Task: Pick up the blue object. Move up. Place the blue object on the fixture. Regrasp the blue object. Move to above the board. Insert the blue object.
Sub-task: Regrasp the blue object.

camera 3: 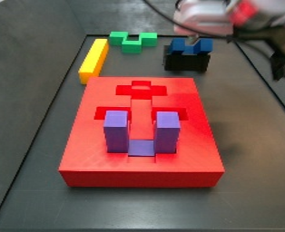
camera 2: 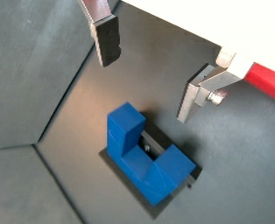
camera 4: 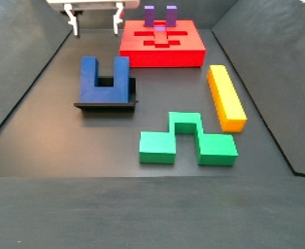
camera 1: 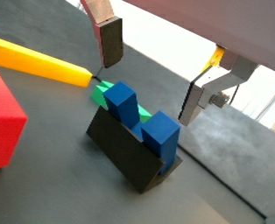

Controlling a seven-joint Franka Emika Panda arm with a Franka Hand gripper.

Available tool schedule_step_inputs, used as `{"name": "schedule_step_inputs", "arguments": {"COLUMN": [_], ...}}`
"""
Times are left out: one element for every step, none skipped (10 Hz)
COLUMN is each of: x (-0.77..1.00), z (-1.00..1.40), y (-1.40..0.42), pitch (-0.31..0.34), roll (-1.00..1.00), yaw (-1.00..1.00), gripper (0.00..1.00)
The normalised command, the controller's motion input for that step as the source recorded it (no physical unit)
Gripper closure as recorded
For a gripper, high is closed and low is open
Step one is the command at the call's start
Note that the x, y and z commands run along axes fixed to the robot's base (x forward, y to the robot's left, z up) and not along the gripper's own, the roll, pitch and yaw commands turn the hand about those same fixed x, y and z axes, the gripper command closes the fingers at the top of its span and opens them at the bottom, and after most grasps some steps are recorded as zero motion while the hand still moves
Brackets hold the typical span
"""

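Note:
The dark blue U-shaped blue object (camera 1: 140, 118) (camera 2: 146, 156) (camera 3: 188, 44) (camera 4: 103, 78) rests on the dark fixture (camera 1: 119, 156) (camera 3: 188, 62) (camera 4: 107, 103), its bridge in the holder and both prongs free. My gripper (camera 1: 151, 72) (camera 2: 148, 70) (camera 4: 97, 23) hangs open a short way off the block, touching nothing, with only bare floor between its fingers (camera 1: 109, 44). The red board (camera 3: 139, 136) (camera 4: 162, 47) lies apart from the fixture and has a purple U-shaped block (camera 3: 139, 131) (camera 4: 170, 19) standing in it. In a side view the gripper's hand is blurred.
A yellow bar (camera 1: 35, 59) (camera 3: 94, 58) (camera 4: 225, 95) and a green block (camera 1: 103, 90) (camera 3: 139, 39) (camera 4: 187, 142) lie on the dark floor near the fixture. Raised dark walls border the work area.

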Motion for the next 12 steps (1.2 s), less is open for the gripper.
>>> {"name": "schedule_step_inputs", "arguments": {"x": [0.83, 0.86, 0.94, 0.96, 0.97, 0.92, 0.85, 0.86, 0.81, 0.70, 0.65, 0.48], "z": [-0.41, -0.42, -0.27, -0.07, -0.04, 0.00, 0.00, 0.00, 0.00, -0.09, -0.13, -0.24], "y": [0.26, 0.35, 0.42, 0.38, 0.35, 0.32, 0.20, 0.20, 0.17, 0.10, 0.07, 0.00], "pitch": [0.103, 0.106, 0.126, 0.203, 0.197, 0.194, 0.186, 0.186, 0.157, 0.131, 0.111, 0.034], "roll": [0.21, 0.15, 0.07, 0.00, 0.00, -0.02, -0.06, -0.03, 0.00, 0.00, 0.03, 0.07], "yaw": [0.00, 0.00, 0.00, 0.01, 0.01, 0.00, 0.00, 0.00, 0.00, 0.00, 0.00, 0.00], "gripper": [0.00, 0.00, 0.00, 0.00, 0.00, 0.00, 0.00, 0.00, 0.00, 0.00, 0.00, 0.00]}}
